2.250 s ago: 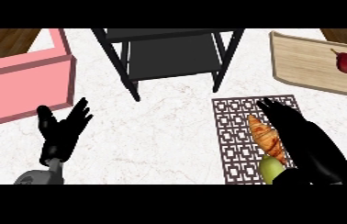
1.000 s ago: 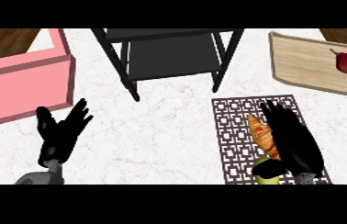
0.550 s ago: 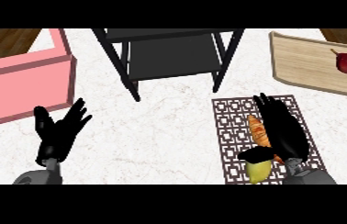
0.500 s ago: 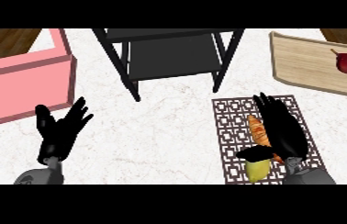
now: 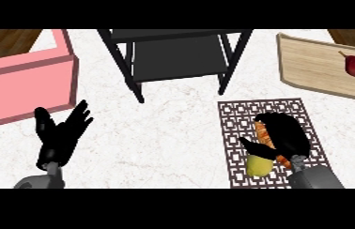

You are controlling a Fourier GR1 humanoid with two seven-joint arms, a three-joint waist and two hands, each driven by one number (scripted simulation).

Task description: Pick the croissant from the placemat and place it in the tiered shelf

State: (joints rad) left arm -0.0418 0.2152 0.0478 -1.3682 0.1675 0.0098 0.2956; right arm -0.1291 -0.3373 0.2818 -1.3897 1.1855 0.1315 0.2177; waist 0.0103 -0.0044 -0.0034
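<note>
Head view: my right hand [image 5: 284,138] curls round the croissant [image 5: 261,131], long axis 11-to-5 on the placemat [image 5: 235,113]; tiered shelf [image 5: 177,59] lies at 11 o'clock; left hand [image 5: 61,135] open, farther off.

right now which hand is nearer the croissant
Right. The right hand is curled over the croissant on the placemat; the left hand rests open far to its left, near the lower edge.

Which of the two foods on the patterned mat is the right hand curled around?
The long orange-brown croissant; the right hand has its fingers curled over it. The round yellow-green fruit sits nearer the robot, outside the grip.
</note>
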